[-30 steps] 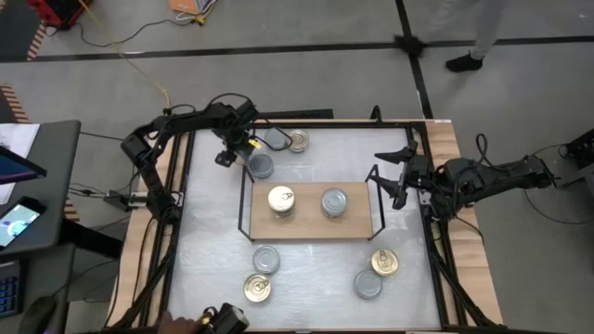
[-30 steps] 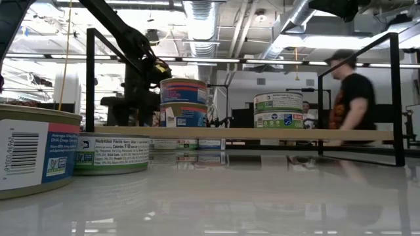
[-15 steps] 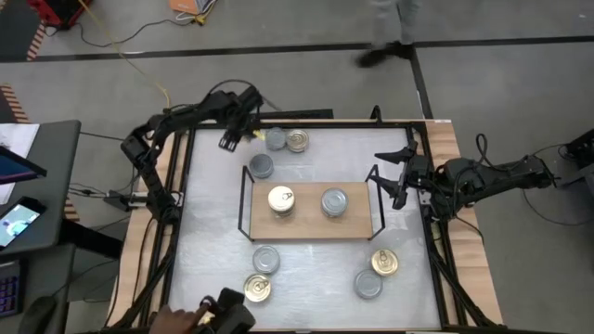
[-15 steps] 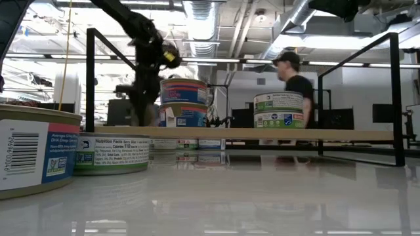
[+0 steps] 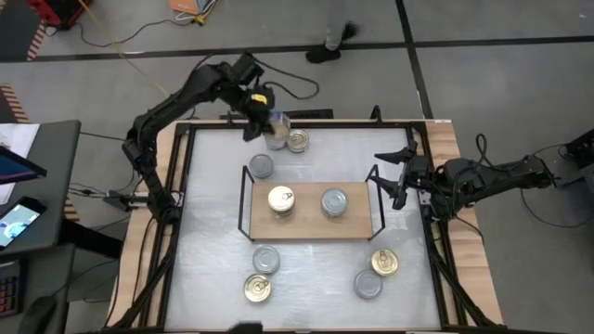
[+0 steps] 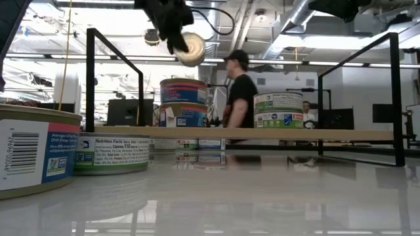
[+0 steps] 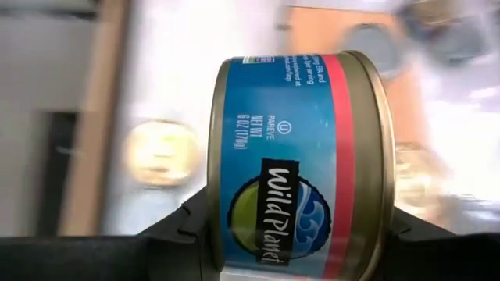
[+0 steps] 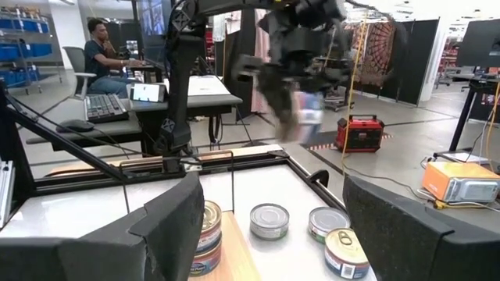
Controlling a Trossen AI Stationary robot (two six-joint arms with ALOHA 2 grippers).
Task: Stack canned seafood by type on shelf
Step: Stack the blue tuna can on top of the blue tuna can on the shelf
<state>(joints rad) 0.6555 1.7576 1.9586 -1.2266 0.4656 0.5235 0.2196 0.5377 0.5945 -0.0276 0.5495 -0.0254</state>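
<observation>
Tins number ten in the high view, with more hidden in the stacks. One blue-labelled tin (image 7: pixel 301 168) is clenched between the fingers of the left gripper (image 5: pixel 263 119), raised above the far edge of the counter (image 5: pixel 306 278); the low view shows it (image 6: pixel 191 49) tilted and well above the shelf (image 5: pixel 311 224), its pale lid facing the camera.

On the shelf stand two stacks near each other. A gold-lidded stack (image 5: pixel 281 200) sits on the left half, and the low view shows it as two blue-labelled tins (image 6: pixel 184 103), one on the other. A silver-lidded stack (image 5: pixel 334 201) sits on the right half, and the low view shows it as two green-labelled tins (image 6: pixel 278 110).

Seven tins lie loose on the counter. Behind the shelf are three: a gold-lidded tin (image 5: pixel 298 141), a silver-lidded tin just beside it, and a silver-lidded tin (image 5: pixel 262 167) near the shelf's left wire frame. In front of the shelf are four: a silver tin (image 5: pixel 265 259) with a gold tin (image 5: pixel 257 289) just beside it on the left side, and a gold tin (image 5: pixel 385 263) with a silver tin (image 5: pixel 368 283) close by on the right.

The right gripper (image 5: pixel 392 178) waits at the counter's right edge beside the shelf's right frame, fingers spread apart and holding nothing.

A person (image 6: pixel 240 92) stands in the room behind.
</observation>
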